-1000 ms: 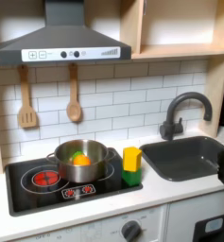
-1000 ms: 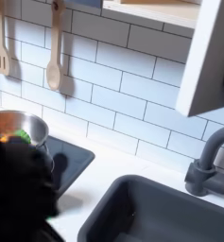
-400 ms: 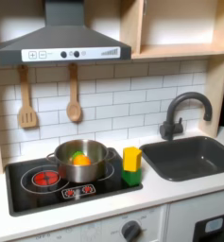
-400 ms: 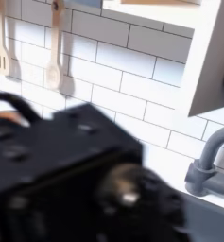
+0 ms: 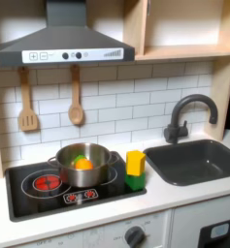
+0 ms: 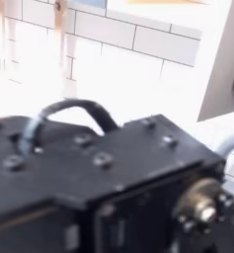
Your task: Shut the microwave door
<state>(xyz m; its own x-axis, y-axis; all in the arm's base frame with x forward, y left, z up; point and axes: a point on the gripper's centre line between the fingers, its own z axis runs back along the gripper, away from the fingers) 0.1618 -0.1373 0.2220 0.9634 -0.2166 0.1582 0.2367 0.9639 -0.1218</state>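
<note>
The robot arm (image 6: 99, 183) looms blurred and close in the second exterior view

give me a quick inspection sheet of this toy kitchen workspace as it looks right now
surface: white counter with black hob and dark sink
job's things: white panel at the second exterior view's right, cannot tell if it is the microwave door
clutter: steel pot with coloured food, yellow-green block
gripper: jaws not seen; black arm body close to the camera in the second exterior view
cables: black cable loop on the arm
surroundings: grey hood, two wooden utensils, tiled wall, faucet
</note>
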